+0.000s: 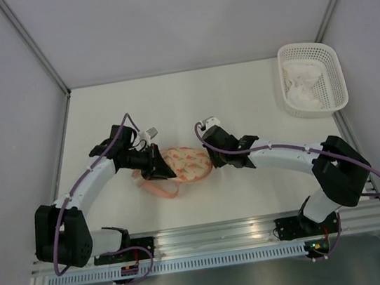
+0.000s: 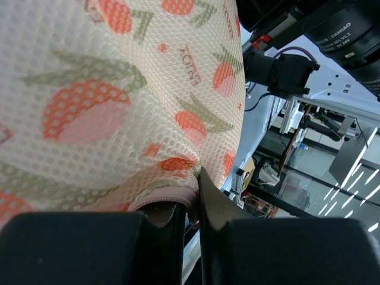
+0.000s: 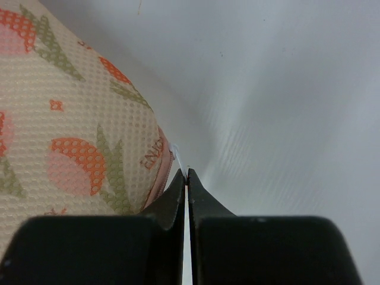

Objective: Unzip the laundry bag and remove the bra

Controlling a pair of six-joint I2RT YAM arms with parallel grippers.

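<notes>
The laundry bag, cream mesh with orange-pink prints, is held up above the table between my two grippers. Its pink loop strap trails toward the near left. My left gripper is shut on the bag's salmon-pink trim at its left end; the mesh fills the left wrist view above the gripper. My right gripper is at the bag's right end, shut on a thin white zipper pull beside the pink zipper edge of the bag. The bra is hidden.
A white lattice plastic basket holding white cloth stands at the far right of the table. Grey walls enclose the table on the left, back and right. The arm bases sit on the metal rail at the near edge.
</notes>
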